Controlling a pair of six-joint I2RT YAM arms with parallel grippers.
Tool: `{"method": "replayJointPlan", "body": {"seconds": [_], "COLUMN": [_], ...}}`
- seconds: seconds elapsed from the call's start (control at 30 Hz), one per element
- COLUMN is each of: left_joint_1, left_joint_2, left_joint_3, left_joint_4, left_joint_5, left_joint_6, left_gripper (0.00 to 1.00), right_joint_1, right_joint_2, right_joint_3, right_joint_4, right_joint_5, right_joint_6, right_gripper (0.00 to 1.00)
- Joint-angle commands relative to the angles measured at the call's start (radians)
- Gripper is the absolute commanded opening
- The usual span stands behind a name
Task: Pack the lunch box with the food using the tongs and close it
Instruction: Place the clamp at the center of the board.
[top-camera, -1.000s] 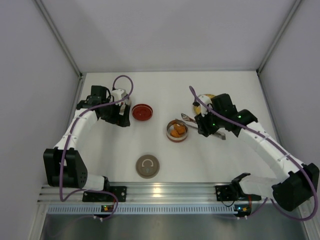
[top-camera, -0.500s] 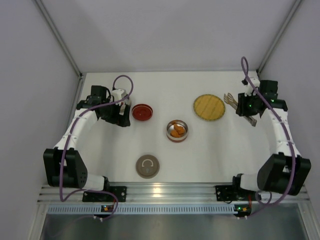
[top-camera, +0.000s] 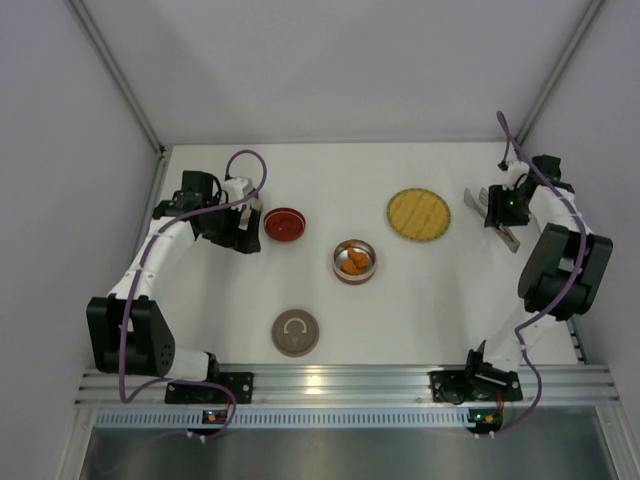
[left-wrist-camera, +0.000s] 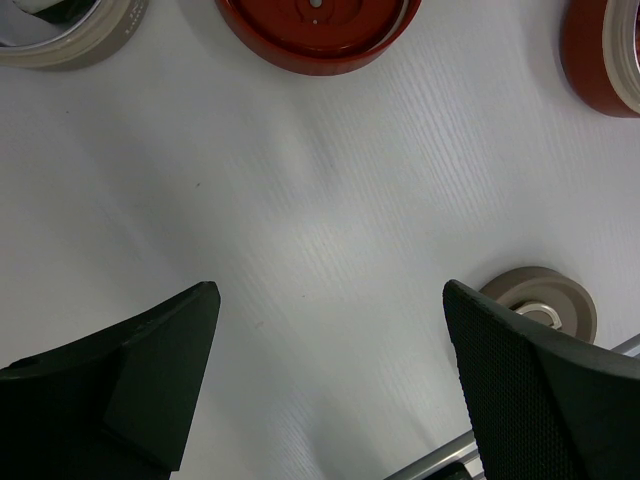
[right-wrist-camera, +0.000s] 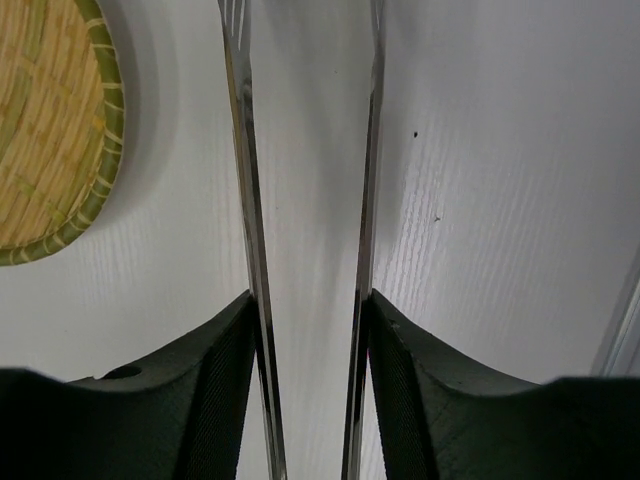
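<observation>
Nearest me, at 7 o'clock from the table's middle, the round lid (top-camera: 296, 332) lies flat, well apart from everything. The centre tin (top-camera: 354, 275) sits in the middle, uncovered, with the orange chunks (top-camera: 351, 260) inside it. I can't see any rolls anywhere, so I may be judging the packing finished too soon.

At 9 o'clock the left gripper (left-wrist-camera: 328, 300) hangs over bare table with its jaws spread as wide as they go and nothing between them. The red piece (top-camera: 285, 224) is just beside it, and a careless sideways move could shove it.

At 2 o'clock lies the yellow plate (top-camera: 419, 214), bare as far as I can tell. Past it, at 3 o'clock and close to the side wall (top-camera: 590, 150), the right gripper (right-wrist-camera: 310, 300) has the tongs (right-wrist-camera: 245, 150), its jaws about half closed with a finger pressing on the outside of each slim arm.

That hold is my main worry. The arms are smooth metal, so if I ease off, the tongs could slide or spring out. If I squeeze harder, their tips could shut before they reach any food. Swinging them back toward the tin could clip the plate. The right arm, folded tight by the wall, could also scrape it.
</observation>
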Motion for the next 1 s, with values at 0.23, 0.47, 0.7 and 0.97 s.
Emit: {"method": "replayJointPlan", "body": {"seconds": [0.23, 0.47, 0.7, 0.97], "left_joint_1": [0.005, 0.005, 0.003, -0.018], "left_joint_2": [-0.045, -0.123, -0.197, -0.255], "left_joint_3": [-0.026, -0.061, -0.098, -0.193], "left_joint_4": [0.014, -0.038, -0.116, -0.250], "left_joint_5": [0.045, 0.082, 0.143, 0.234], "left_joint_6": [0.087, 0.173, 0.283, 0.493], "left_gripper": [0.98, 0.98, 0.98, 0.94], "right_joint_1": [-0.006, -0.004, -0.004, -0.003], "right_joint_2": [0.026, 0.036, -0.057, -0.279], "right_joint_3": [-0.148, -0.185, -0.156, -0.067], "right_joint_4": [0.095, 0.076, -0.011, -0.207], "right_joint_5": [0.028, 0.047, 0.002, -0.198], "right_joint_6": [-0.143, -0.180, -0.206, -0.286], "right_gripper": [0.57, 0.75, 0.99, 0.99]}}
